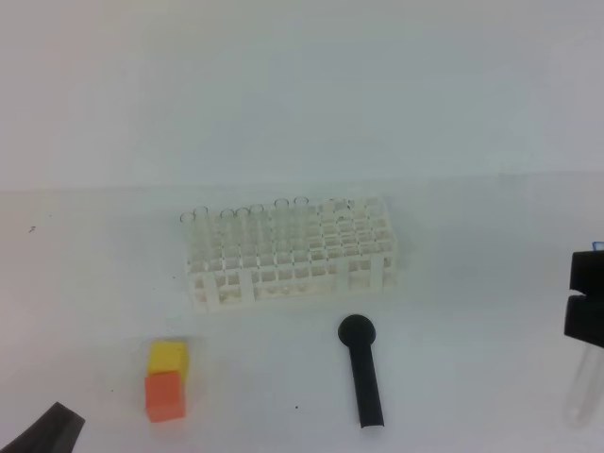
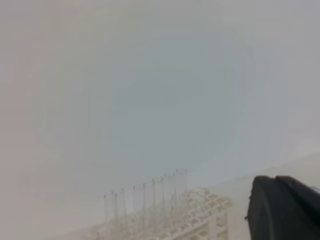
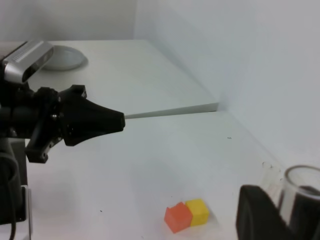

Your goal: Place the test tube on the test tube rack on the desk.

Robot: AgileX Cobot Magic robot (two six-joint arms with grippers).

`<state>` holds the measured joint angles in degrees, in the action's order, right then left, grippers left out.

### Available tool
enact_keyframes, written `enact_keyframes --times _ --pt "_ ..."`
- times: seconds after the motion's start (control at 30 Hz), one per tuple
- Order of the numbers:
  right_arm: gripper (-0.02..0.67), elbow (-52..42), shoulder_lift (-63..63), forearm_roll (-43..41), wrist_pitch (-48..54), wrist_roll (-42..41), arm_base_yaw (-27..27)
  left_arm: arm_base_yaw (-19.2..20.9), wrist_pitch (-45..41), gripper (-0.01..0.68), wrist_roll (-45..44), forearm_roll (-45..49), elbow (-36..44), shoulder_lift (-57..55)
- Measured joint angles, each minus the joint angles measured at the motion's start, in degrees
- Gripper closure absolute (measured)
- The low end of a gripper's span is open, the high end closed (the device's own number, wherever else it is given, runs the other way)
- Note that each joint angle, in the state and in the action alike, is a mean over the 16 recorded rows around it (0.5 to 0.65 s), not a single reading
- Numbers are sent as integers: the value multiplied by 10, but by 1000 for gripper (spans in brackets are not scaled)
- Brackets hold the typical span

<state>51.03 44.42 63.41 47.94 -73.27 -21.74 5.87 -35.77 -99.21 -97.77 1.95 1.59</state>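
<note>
- Two end effectors: my right end effector (image 1: 587, 311) grips the tube (image 1: 583, 389) upright, right of the rack (image 1: 293, 253).
- Left end effector (image 3: 117, 121) is clenched, holding nothing.

Plain pale wall (image 1: 302, 85) fills the upper half of the high view, no windows, no markings. It meets a white tabletop (image 1: 472, 377) along a straight horizontal seam. Light is soft, even, slightly greenish; shadows faint. Right wrist view: a second white surface (image 3: 125, 70) runs back beside the wall, carrying a shallow round pale dish (image 3: 65, 56) at its far end.
</note>
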Motion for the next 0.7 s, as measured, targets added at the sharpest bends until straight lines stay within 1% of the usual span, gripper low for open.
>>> enact_keyframes --times 0.2,0.47,0.6,0.7 --pt "526 0 2 -15 -11 -1 0 0 0 673 0 0 0 0" --pt "526 0 26 -63 -40 5 0 0 0 673 1 0 0 0" --pt "526 0 54 -88 -68 10 0 0 0 673 1 0 0 0" --pt "526 -1 83 -101 -107 20 -4 0 0 673 2 0 0 0"
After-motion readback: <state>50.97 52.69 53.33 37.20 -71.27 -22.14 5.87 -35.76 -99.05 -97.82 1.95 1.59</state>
